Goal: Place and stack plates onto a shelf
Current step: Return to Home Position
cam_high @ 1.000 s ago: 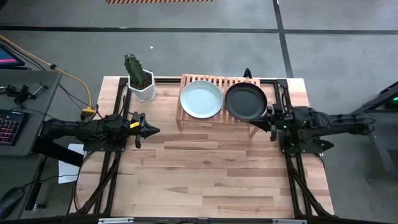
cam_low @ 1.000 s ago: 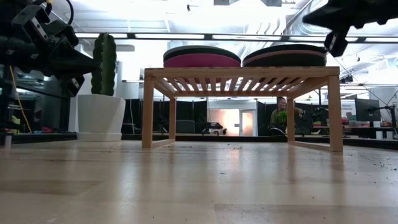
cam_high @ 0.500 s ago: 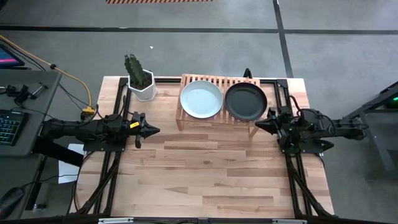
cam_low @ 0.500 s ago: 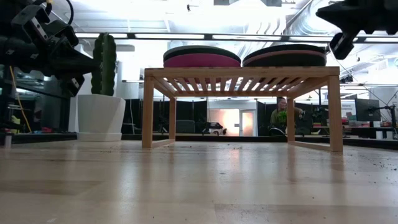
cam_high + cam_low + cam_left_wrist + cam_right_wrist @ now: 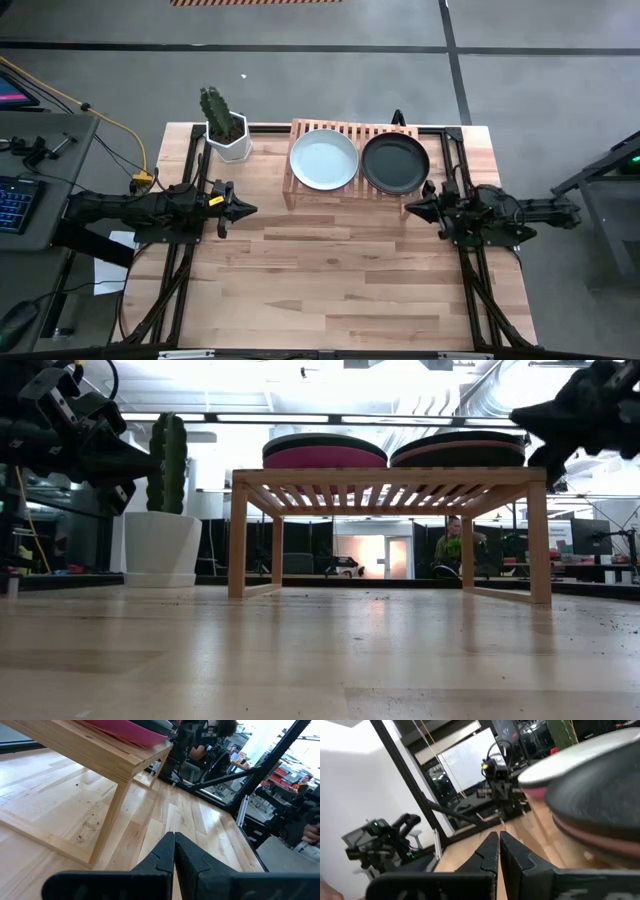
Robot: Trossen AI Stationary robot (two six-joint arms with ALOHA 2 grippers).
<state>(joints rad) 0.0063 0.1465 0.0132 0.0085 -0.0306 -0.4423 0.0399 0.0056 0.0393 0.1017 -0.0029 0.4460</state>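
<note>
The light-wood slatted shelf (image 5: 350, 180) stands at the table's far edge and carries two stacks of plates. The left stack has a pale mint plate (image 5: 323, 159) on top, and a hot pink plate (image 5: 324, 457) shows in it from the side. A black plate (image 5: 395, 163) tops the right stack, which has a light pink rim (image 5: 457, 448) within it. My left gripper (image 5: 252, 210) is shut and hovers left of the shelf, over the table. My right gripper (image 5: 408, 207) is shut too, just off the shelf's near right corner, and touches nothing.
A white hexagonal pot with a green cactus (image 5: 226, 128) stands at the shelf's left end. Bare wooden table top (image 5: 330, 270) stretches from the shelf to the near edge. Black frame rails (image 5: 470, 280) run along both sides of the table.
My right gripper has drawn away from the black plate's right rim toward the table's near edge, swinging a little leftward and sinking a little, still above the shelf top's level. The plates and my left arm have kept still.
</note>
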